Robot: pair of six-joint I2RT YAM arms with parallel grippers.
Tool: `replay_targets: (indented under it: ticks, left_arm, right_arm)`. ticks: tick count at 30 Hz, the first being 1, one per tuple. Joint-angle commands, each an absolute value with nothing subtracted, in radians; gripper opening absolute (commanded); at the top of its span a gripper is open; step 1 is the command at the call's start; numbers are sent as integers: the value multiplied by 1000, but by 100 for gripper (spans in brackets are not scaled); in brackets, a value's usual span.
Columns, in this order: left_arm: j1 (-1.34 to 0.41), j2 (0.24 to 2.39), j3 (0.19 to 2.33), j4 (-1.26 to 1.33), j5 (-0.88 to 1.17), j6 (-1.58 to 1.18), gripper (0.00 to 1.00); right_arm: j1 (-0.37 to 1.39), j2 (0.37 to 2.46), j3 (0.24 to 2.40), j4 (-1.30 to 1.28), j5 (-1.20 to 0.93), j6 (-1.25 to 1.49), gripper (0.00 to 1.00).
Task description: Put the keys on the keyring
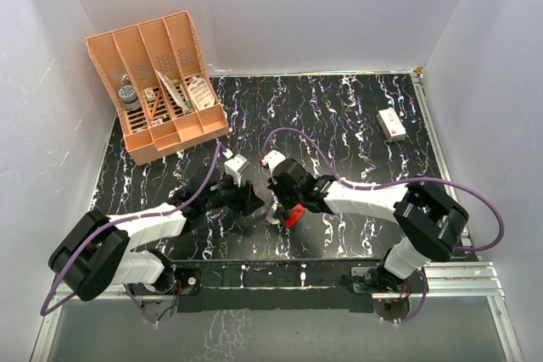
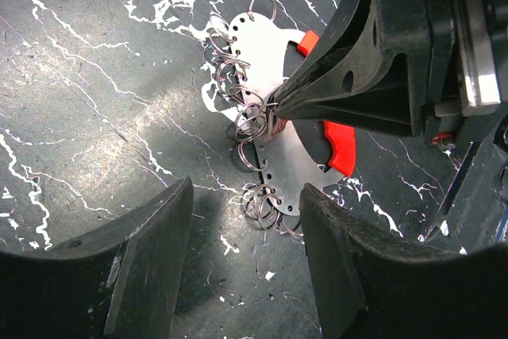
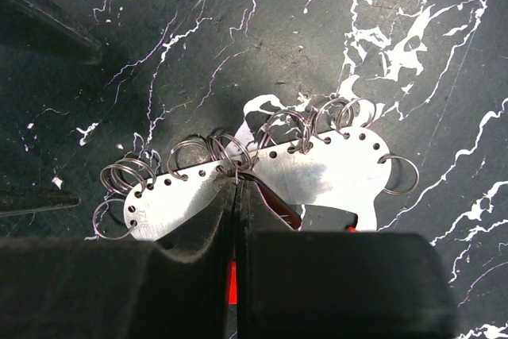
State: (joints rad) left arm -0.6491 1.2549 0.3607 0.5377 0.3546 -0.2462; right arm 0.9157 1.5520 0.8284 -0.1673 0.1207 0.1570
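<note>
The keyring (image 1: 277,212) lies flat mid-table between the two arms. It is a pale oval plate (image 2: 278,49) with a red crescent (image 2: 340,142) on one side. Holes run along the plate (image 3: 337,174), and several wire rings (image 3: 189,158) hang from them. My right gripper (image 3: 236,180) is shut, its tips pinching one thin ring at the plate's edge; the left wrist view shows those tips (image 2: 276,109) there too. My left gripper (image 2: 246,275) is open just short of the plate's near end, with only table between its fingers. The keys cannot be made out in any view.
An orange file organizer (image 1: 161,82) holding a few items stands at the back left. A small white box with a red mark (image 1: 391,125) lies at the back right. White walls close in the table on three sides.
</note>
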Motion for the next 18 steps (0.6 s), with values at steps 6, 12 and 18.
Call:
replay_targets:
  ticks: [6,12,18]
  left_arm:
    - [-643,1244,356,548,352,-241,54]
    - [-643,1244,359,547,354,-239,54]
    - [-643,1243,360,539,354,-238,54]
  right_arm:
    - [913,1513,844,-121,90,132,0]
    - [912,1515,843,-120,89,130,0]
    - [913,1527,845,-120,88,129,0]
